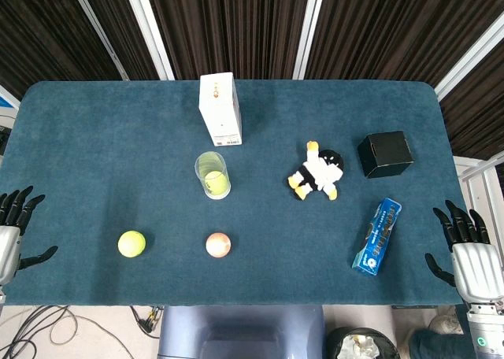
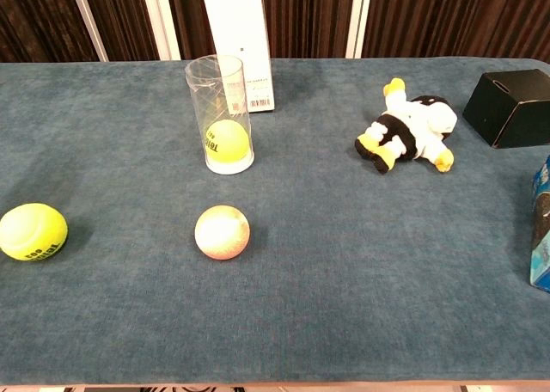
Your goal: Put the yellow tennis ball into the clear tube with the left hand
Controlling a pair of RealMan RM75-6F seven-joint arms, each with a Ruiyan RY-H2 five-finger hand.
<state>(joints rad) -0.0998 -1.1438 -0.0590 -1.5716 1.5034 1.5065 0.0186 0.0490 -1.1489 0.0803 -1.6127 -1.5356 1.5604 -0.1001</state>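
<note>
Yellow tennis ball (image 1: 131, 243): loose on the blue bench (image 1: 94, 138), near the front edge on the left side; in the chest view it sits at the far left, with dark lettering on its lower face.
Ball relative to left robot hand (image 1: 14, 225): the ball lies at about 3 o'clock from the hand in the head view, well apart, with bare bench between them.
Left robot hand: at the bench's left edge, dark fingers spread and pointing away from the robot, thumb out to the side, holding nothing; seen only in the head view.
Right robot hand (image 1: 465, 241): at the bench's right edge, fingers spread wide, nothing in it; seen only in the head view.
Clear tube (image 1: 212, 174): upright near the bench's middle, at about 1 o'clock from the loose ball; a second yellow ball (image 2: 227, 142) rests at its bottom.
White box (image 1: 220, 108): standing upright just behind the tube, at 12 o'clock from it.
Pink-white ball (image 1: 218, 245): at 3 o'clock from the loose yellow ball, in front of the tube.
Plush toy (image 1: 316, 172): black, white and yellow, lying at 3 o'clock from the tube.
Black box (image 1: 385, 153): at 3 o'clock from the plush toy.
Blue packet (image 1: 376, 236): lying slantwise near the front right, close to the right robot hand.
</note>
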